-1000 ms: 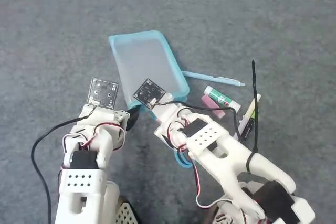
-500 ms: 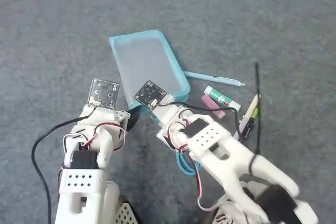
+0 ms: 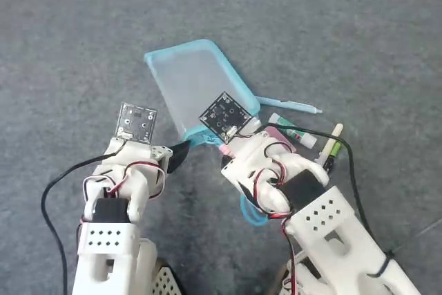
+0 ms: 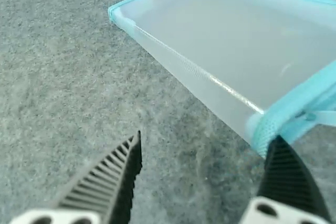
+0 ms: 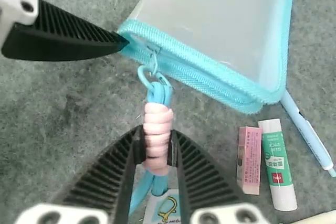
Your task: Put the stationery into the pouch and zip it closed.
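Right gripper (image 5: 156,137) clamps pink charm (image 5: 158,121); one pouch (image 5: 220,19); one eraser (image 5: 249,159)

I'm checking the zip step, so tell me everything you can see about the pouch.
The pouch is a flat rectangle of frosted, translucent sheet edged in light-blue fabric, its zipper end lifted off the grey mat. Nothing shows inside it. Its blue zipper runs along the end nearest the arms, slider at one corner. A blue loop and pink coiled cord trail from the slider; the right gripper is shut on the cord. The open left gripper has one finger at that corner.
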You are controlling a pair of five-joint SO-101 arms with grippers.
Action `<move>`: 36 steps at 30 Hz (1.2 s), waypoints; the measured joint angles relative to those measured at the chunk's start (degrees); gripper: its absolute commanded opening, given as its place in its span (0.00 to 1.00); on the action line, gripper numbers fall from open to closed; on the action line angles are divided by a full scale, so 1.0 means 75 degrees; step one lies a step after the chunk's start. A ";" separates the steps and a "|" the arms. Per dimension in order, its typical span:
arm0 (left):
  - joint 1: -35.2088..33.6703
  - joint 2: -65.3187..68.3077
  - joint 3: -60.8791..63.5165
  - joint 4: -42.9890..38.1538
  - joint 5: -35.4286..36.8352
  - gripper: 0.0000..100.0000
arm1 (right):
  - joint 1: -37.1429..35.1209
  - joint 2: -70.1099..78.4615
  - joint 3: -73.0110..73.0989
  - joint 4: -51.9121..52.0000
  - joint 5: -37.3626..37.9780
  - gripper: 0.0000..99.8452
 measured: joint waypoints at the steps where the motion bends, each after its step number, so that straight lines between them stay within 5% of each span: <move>1: 0.0000 0.0000 0.0000 0.0000 0.0000 0.35 | -0.0023 0.0000 0.0000 0.0000 0.0000 0.01; 24: 0.0012 0.0000 0.0000 -0.0281 0.0387 0.35 | -0.1805 -0.0152 -0.0867 0.2086 0.0727 0.01; 31: 0.0012 0.0000 0.0000 -0.0281 0.0445 0.35 | -0.1793 -0.0152 -0.0856 0.2086 0.0750 0.01; 36: -0.0738 0.0000 -0.0117 -0.0281 0.0692 0.35 | -0.1805 0.0176 0.0129 0.0598 0.0293 0.01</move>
